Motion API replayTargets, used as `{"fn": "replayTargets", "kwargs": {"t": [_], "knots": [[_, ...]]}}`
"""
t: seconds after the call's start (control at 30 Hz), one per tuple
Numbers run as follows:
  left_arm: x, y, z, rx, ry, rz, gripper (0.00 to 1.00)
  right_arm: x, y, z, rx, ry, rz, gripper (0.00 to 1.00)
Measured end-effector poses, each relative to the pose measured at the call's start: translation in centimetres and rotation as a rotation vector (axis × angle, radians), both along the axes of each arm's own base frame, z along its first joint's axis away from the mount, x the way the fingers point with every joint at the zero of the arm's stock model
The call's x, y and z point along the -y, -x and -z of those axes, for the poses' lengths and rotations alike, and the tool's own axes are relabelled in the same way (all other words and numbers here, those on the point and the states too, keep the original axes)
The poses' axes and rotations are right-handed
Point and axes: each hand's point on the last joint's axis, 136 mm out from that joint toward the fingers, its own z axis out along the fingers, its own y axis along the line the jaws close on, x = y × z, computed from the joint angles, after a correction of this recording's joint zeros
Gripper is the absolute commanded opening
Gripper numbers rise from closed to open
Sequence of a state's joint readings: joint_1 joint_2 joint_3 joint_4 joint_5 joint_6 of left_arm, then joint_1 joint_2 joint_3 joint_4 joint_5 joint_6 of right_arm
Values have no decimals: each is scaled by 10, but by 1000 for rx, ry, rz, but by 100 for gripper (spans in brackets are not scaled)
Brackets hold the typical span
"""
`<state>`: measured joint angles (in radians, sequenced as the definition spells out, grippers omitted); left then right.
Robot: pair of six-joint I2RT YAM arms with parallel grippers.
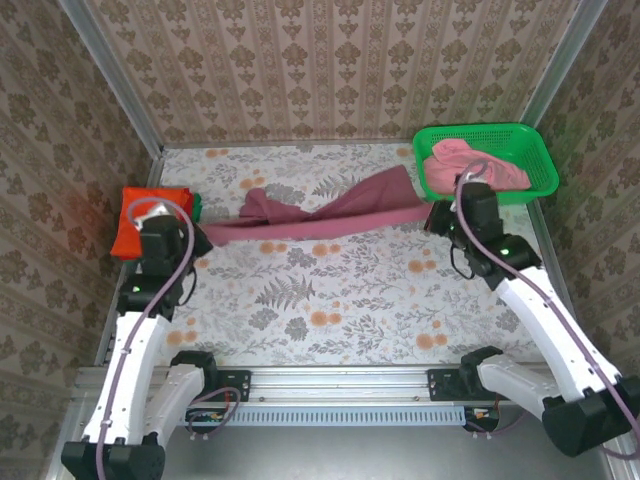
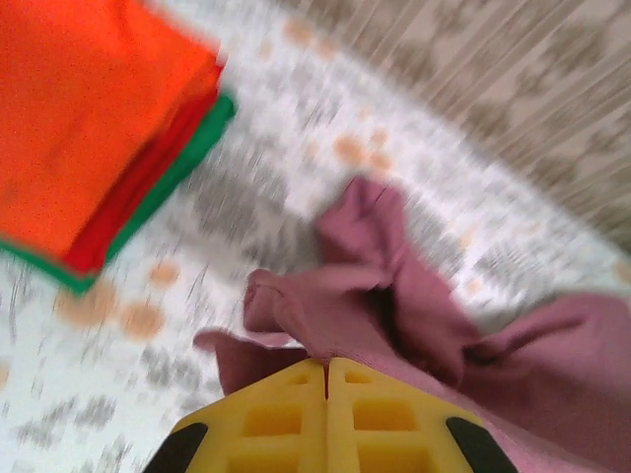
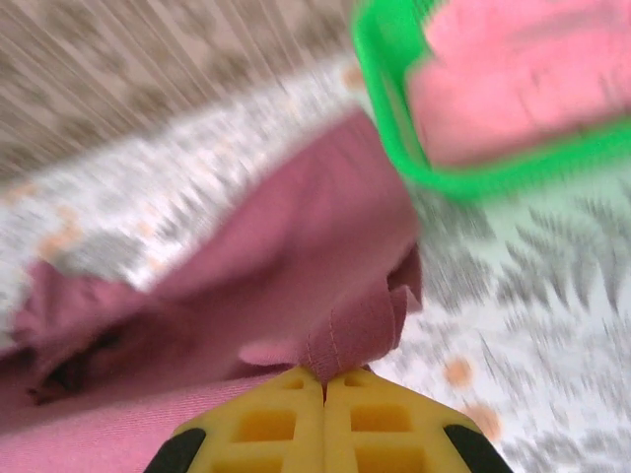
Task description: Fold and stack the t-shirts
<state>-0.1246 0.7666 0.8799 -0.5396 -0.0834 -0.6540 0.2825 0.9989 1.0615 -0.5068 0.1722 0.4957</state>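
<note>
Top external shows the maroon shirt (image 1: 330, 212) strung twisted across the table (image 1: 330, 300). The left gripper (image 2: 326, 367) is clamped on one end, the right gripper (image 3: 323, 380) on the other. Laid down like this, I'd trap the twist; pulling harder could slip a thin pinch.

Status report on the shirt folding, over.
Both jaws shut on maroon t-shirt, stretched between them. Folded stack far left, pink t-shirt in basket. Nothing in the way.
</note>
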Motion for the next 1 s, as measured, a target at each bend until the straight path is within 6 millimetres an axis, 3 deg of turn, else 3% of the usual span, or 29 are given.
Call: {"fn": "replayTargets", "kwargs": {"t": [0.13,0.23,0.33,0.5,0.63,0.73,0.83,1.0], "knots": [[-5,-7,-92,175,-44,5,0,-1,5,-103,219,-9,-38,0],[-7,-7,-157,292,-81,13,0,1,19,-166,350,-4,-62,0],[-7,-4,-210,390,-113,23,0,3,34,-218,454,7,-86,0],[-6,-2,-267,488,-160,35,0,0,41,-279,572,30,-118,0],[-6,-14,-296,531,-197,38,0,-5,25,-295,588,66,-129,0],[-9,-33,-303,528,-215,27,0,-11,-1,-292,566,102,-134,0],[-11,-63,-297,500,-217,26,0,-15,-38,-270,504,134,-131,0],[-13,-129,-262,395,-206,47,0,-18,-114,-220,383,167,-123,0]]}}
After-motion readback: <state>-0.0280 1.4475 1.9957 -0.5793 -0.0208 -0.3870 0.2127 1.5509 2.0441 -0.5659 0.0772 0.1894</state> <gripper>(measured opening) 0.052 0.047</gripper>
